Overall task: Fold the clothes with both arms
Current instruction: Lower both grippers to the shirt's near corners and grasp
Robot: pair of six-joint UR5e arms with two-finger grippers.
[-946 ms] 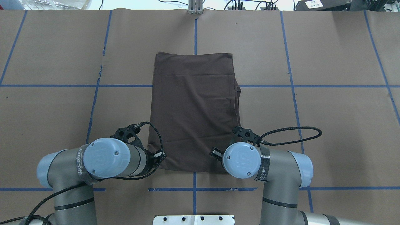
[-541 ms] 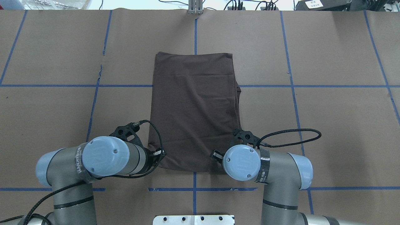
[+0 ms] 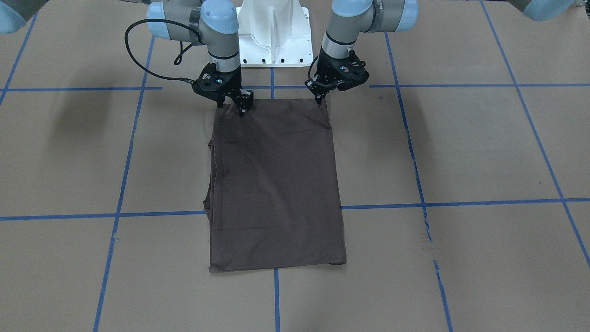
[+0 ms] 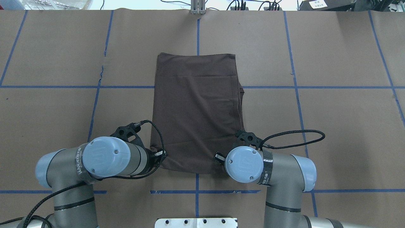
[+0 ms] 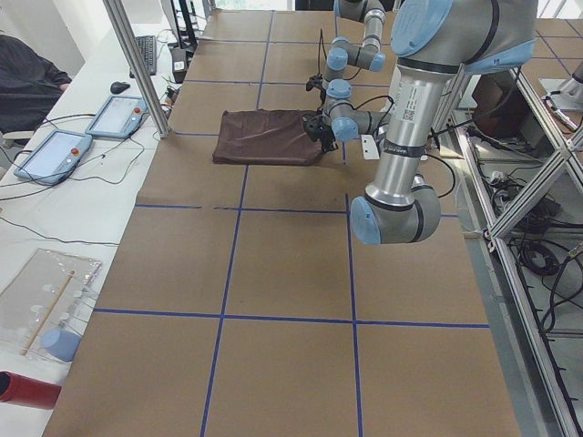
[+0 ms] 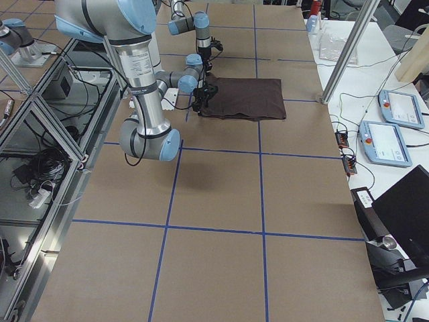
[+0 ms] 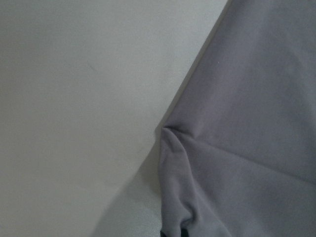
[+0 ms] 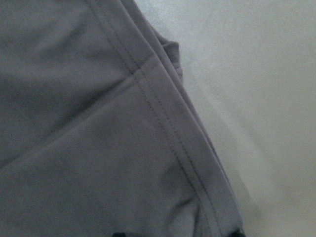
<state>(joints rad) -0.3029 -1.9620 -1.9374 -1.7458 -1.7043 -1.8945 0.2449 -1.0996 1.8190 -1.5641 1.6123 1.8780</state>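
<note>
The dark brown T-shirt point(image 3: 276, 184) lies folded into a long rectangle on the brown paper table, also in the overhead view point(image 4: 196, 110). Collar, lettering and tags are hidden. My left gripper point(image 3: 319, 98) is at the shirt's near corner on my left, shut on a pinched pucker of fabric point(image 7: 173, 197). My right gripper point(image 3: 232, 107) is at the other near corner. Its fingertips point(image 8: 118, 233) stand apart over the hemmed edge point(image 8: 163, 123), so it is open. In the overhead view both wrists cover the grippers.
The white base pedestal point(image 3: 274, 32) stands just behind the shirt's near edge. Blue tape lines point(image 4: 197, 31) grid the table. A black cable loop point(image 4: 297, 139) hangs off the right wrist. Tablets point(image 5: 55, 150) and an operator sit beyond the far table edge.
Both wrists have shifted slightly, and the right one is a little lower. The shirt's near edge has drawn in a little; the rest of the shirt has not moved.
</note>
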